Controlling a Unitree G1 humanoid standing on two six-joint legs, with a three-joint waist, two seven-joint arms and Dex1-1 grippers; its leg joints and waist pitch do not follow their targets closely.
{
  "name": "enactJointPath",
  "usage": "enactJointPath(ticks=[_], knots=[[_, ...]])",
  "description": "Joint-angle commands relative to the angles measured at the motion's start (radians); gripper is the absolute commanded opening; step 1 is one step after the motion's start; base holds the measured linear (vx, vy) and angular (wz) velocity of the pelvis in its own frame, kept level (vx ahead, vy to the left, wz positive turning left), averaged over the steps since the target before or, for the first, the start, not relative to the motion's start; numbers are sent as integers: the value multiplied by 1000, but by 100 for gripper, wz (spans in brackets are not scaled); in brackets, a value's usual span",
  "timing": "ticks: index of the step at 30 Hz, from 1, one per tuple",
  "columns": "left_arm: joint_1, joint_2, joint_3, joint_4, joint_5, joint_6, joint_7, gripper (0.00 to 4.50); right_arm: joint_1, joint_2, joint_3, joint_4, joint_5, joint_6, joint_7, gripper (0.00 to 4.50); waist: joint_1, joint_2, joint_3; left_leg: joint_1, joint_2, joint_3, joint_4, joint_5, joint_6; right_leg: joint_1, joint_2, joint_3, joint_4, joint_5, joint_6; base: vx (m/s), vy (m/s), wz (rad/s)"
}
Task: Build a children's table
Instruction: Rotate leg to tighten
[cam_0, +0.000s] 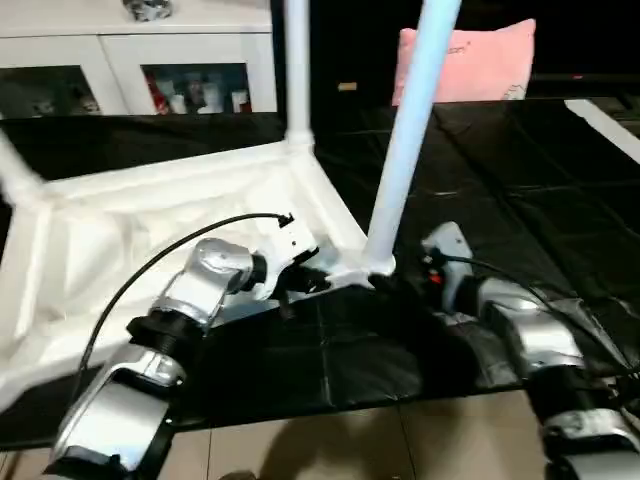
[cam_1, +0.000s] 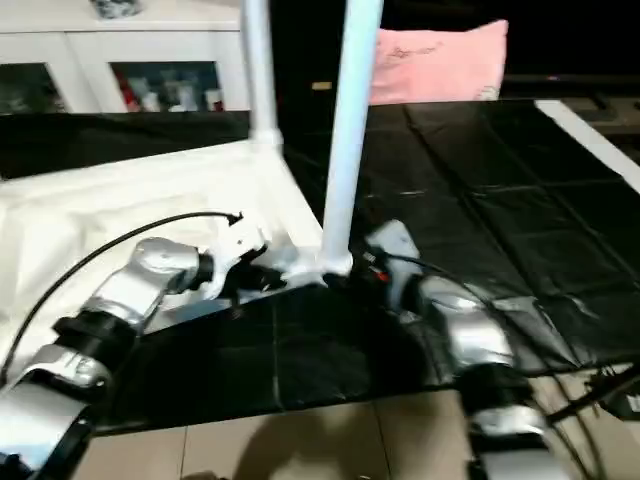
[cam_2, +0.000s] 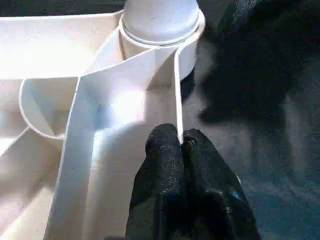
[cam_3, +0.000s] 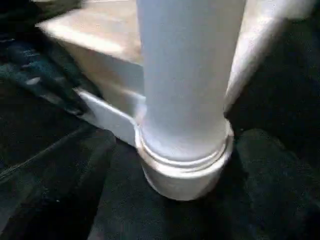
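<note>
The white children's table top (cam_0: 150, 230) lies upside down on a black cloth, ribbed underside up. One tube leg (cam_0: 297, 70) stands in the far corner socket. Another leg (cam_0: 410, 130) leans slightly in the near corner socket (cam_3: 182, 170). A further leg (cam_0: 15, 170) shows at the left edge. My left gripper (cam_2: 177, 142) is shut on the thin rim wall (cam_2: 176, 90) just beside that near socket. My right gripper (cam_0: 400, 280) sits low at the leaning leg's base, its dark fingers (cam_3: 55, 185) spread to either side of the socket and apart from it.
The black cloth (cam_0: 520, 200) covers a work table under the children's table and runs off to the right. A pink pillow (cam_0: 470, 60) lies behind, and a white cabinet with glass doors (cam_0: 130, 70) stands at the back left. Tiled floor (cam_0: 400, 440) shows in front.
</note>
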Motion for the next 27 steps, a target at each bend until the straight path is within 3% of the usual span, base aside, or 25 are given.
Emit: enactJointPath(ticks=[1,9,10,17,27], knots=[[9,23,-44,-40,-3,-41,-113,0,7,-37,31,-65,32,3,126,444,6,-1,-67,-4,35,2,-52,-161,98,62,-65,61,-78,-150,-221,0,0,0],[17,76,-83,-86,-37,-72,-294,0,-17,-58,89,-66,29,-64,273,444,22,-1,-71,-1,41,5,-51,-144,96,56,-66,63,-67,-112,-242,0,0,0],[16,79,-87,-85,-35,-77,-303,0,-20,-58,92,-63,31,-64,282,418,26,1,-71,1,42,6,-50,-140,96,53,-66,64,-65,-101,-244,0,0,0],[19,100,-107,-109,-37,-93,-371,0,-43,-57,128,-34,36,-43,348,372,29,1,-71,-3,41,7,-49,-149,81,55,-66,63,-64,-113,-236,0,0,0],[22,100,-115,-135,-47,-88,-398,0,-50,-45,145,-15,41,-59,385,292,33,-1,-75,-6,40,7,-44,-119,91,55,-65,62,-58,-79,-241,0,0,0]])
